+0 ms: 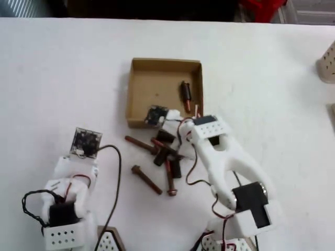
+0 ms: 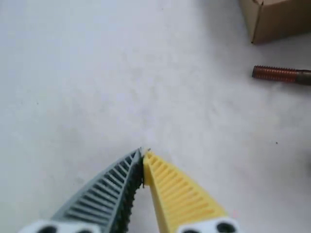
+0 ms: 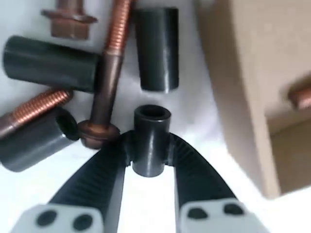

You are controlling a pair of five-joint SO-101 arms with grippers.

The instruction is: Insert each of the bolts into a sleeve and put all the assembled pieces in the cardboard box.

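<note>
Sleeve (image 3: 151, 127): black, smooth, hollow cylinder, bore visible, clamped in right hand (image 3: 149, 148); left hand (image 2: 143, 159) closed over white bench (image 2: 97, 73).

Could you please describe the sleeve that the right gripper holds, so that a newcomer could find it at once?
Find the cardboard box on the white table; just outside its near wall lies a heap of copper-coloured bolts and black tubes. The sleeve is the tube clamped in the right gripper; the other three sleeves lie loose.
</note>
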